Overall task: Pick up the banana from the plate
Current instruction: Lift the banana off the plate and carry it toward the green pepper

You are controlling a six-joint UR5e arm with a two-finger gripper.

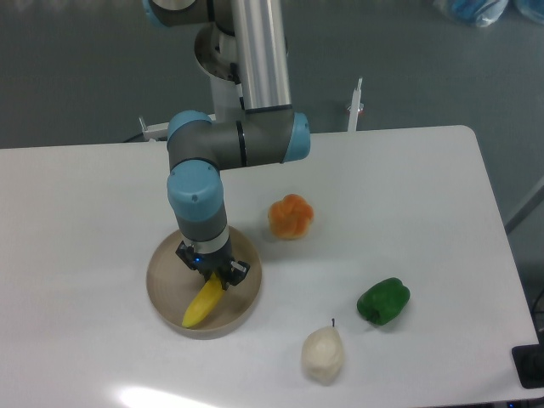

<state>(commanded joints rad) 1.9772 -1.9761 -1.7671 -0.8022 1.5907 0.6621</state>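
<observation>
From my feed I see the white worktop (102, 204) filling most of the view, with the arm (246, 102) coming down from the top centre and bending at its blue-capped joints toward the left half. The round beige plate (161, 276) sits on the worktop at the lower left, and the arm's wrist stands right over it.

The yellow banana (202, 303) lies inside the plate, running from near the plate's middle down toward its near rim, its lower tip pointing to the front left. I read the end effector (214, 273) as pinched on the banana's upper end: the dark fingers sit tight against either side of the yellow, with no gap that I can make out. Whether the banana is raised off the plate I cannot tell from this angle.

To the right of the plate, close to its rim, an orange fruit (291, 216) rests near the middle of the worktop. Nearer the front right is a green pepper (383, 301), and just left of that, closer to the front edge, a whitish pear-shaped fruit (324, 354) with a small dark stem.
</observation>
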